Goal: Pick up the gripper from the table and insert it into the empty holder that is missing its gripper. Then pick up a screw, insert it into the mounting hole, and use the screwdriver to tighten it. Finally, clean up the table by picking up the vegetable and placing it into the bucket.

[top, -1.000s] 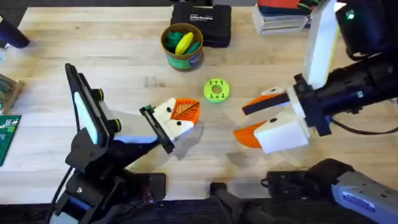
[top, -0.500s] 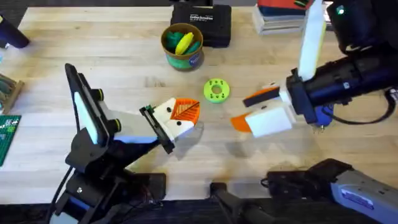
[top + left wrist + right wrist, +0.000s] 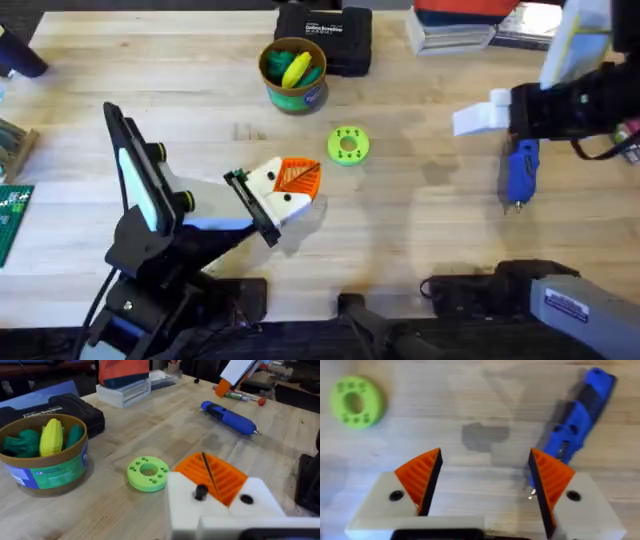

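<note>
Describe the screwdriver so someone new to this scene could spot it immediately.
Start at the table's right side, below the stack of books. The screwdriver lies flat there, its bit towards the near edge. It is the only blue, pen-shaped thing; the nearby lime-green ring disc is round and flat.

The left arm (image 3: pixel 150 215) is black with a white panel along its upper link and two yellow-capped knobs on one side. The left gripper (image 3: pixel 285 190) has white angular finger blocks with an orange ribbed pad and dark screw heads. The right arm (image 3: pixel 585 95) is black with a white link and dark cables. The right gripper (image 3: pixel 482 485) has two white blocks carrying orange ribbed wedge pads (image 3: pixel 420 477), each block with one black screw.
</note>
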Robot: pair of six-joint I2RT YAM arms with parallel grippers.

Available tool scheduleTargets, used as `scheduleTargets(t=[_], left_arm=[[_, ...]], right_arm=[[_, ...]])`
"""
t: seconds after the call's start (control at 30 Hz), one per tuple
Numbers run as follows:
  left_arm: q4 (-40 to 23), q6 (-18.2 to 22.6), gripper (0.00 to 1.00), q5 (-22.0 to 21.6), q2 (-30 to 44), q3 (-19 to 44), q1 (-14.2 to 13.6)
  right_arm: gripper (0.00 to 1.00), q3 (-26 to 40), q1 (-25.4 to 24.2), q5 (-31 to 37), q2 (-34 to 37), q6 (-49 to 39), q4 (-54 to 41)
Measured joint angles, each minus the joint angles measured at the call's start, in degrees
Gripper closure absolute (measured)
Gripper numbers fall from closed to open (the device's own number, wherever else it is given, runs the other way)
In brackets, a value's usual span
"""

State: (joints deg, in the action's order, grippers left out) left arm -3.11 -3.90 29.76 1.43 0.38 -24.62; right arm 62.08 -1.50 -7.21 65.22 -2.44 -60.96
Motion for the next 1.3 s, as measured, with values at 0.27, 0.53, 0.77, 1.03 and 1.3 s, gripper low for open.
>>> scheduleTargets(t=[0.27, 0.53, 0.77, 1.03, 1.3], left_arm=[[0.0, 0.0, 0.986, -0.84, 0.0, 0.0, 0.0], [0.0, 0.0, 0.986, -0.88, 0.0, 0.0, 0.0], [0.0, 0.0, 0.986, -0.88, 0.0, 0.0, 0.0], [0.0, 0.0, 0.986, -0.88, 0.0, 0.0, 0.0], [0.0, 0.0, 0.986, -0.89, 0.0, 0.0, 0.0]], right_arm=[[0.009, 0.0, -15.07, 3.45, 6.57, -6.3, 4.25], [0.008, 0.0, -23.9, 4.24, 14.83, -12.8, 10.71], [0.008, 0.0, -28.5, 4.42, 22.41, -14.06, 13.72], [0.008, 0.0, -29.12, 4.42, 27.62, -14.9, 14.79], [0.008, 0.0, -29.12, 4.4, 28.93, -15.42, 17.76]])
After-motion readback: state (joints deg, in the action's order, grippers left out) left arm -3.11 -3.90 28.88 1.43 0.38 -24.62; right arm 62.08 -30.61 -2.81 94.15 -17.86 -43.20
